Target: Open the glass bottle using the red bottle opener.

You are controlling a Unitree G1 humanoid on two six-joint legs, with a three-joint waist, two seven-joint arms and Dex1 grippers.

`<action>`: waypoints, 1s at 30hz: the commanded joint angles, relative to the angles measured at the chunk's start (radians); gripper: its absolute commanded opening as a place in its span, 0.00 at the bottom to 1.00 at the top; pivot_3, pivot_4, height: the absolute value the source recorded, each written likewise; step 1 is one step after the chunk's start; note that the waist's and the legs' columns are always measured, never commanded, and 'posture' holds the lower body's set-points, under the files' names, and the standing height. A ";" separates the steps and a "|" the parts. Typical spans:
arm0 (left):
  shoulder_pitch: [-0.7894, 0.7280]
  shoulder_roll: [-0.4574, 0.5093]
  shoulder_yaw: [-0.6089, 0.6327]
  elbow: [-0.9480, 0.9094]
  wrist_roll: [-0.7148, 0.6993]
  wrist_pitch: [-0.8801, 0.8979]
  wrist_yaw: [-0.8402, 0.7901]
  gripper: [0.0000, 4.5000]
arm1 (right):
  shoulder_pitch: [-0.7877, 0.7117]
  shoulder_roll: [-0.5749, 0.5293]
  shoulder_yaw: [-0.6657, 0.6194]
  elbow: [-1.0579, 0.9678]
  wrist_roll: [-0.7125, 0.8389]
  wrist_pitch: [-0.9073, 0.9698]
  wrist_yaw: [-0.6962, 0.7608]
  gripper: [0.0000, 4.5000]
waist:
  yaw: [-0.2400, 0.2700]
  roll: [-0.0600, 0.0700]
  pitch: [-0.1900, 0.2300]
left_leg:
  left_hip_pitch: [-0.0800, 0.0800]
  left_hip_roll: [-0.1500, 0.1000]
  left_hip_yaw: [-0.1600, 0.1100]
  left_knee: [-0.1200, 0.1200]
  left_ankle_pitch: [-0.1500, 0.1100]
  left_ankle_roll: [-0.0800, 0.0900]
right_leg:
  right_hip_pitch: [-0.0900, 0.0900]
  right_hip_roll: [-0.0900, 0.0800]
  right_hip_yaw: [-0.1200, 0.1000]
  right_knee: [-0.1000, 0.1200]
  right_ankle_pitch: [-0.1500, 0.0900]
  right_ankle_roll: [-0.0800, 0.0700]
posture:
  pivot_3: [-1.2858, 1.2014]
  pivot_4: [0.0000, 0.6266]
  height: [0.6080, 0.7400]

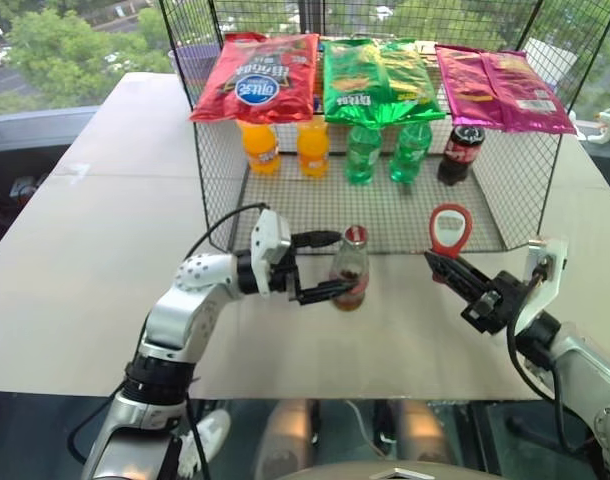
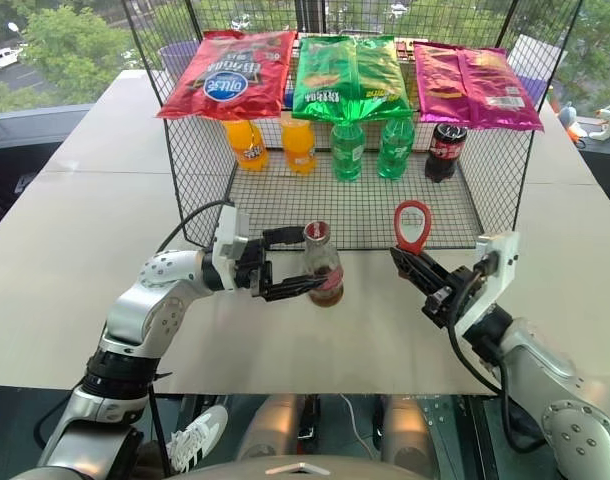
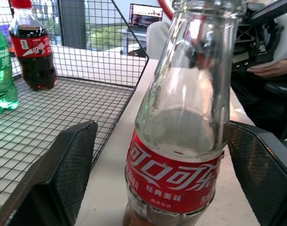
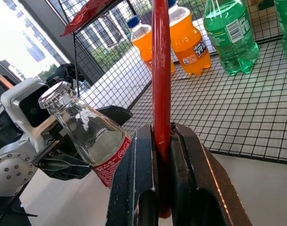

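Note:
The glass bottle [image 1: 350,275] stands upright on the table just in front of the wire rack, with dark liquid low down and a red label band. My left gripper [image 1: 337,265] reaches in from the left, level, with its black fingers [image 3: 63,169] on either side of the bottle; it is open, with a gap showing on one side. To the right, my right gripper [image 1: 437,262] is shut on the red bottle opener [image 1: 450,230], which stands upright out of the jaws with its rounded head at the top. The opener is a hand's width to the right of the bottle, apart from it.
A wire rack [image 1: 525,215] stands behind, with chip bags [image 1: 255,80] on top. Inside are orange soda bottles [image 1: 285,148], green bottles [image 1: 385,152] and a dark cola bottle [image 1: 460,152]. The table's front edge [image 1: 385,395] is close. A person's hand [image 3: 270,70] shows beyond the bottle.

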 commanded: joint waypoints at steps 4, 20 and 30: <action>-0.033 0.002 -0.009 -0.007 -0.003 -0.016 -0.038 0.99 | -0.025 -0.019 -0.001 -0.033 -0.032 -0.024 0.018 0.00 | 0.001 0.000 0.000 | 0.000 0.000 0.000 0.000 0.000 0.000 | 0.000 0.000 0.000 0.000 0.000 0.000 | 0.52 0.24 1.00; -0.077 -0.011 -0.045 0.067 0.016 -0.033 -0.108 0.58 | -0.156 -0.247 0.265 -0.020 -0.854 -0.283 0.182 0.00 | 0.000 0.000 0.000 | 0.000 -0.002 0.000 0.001 0.000 0.000 | 0.000 0.001 0.000 0.000 0.000 0.000 | 0.52 0.24 1.00; -0.090 -0.010 -0.048 0.085 0.027 -0.040 -0.129 0.58 | -0.281 -0.210 0.388 0.067 -1.164 -0.449 0.240 0.00 | 0.000 0.000 0.000 | 0.000 -0.002 0.000 0.003 0.000 0.000 | 0.000 0.001 0.000 0.001 0.000 0.000 | 0.52 0.24 1.00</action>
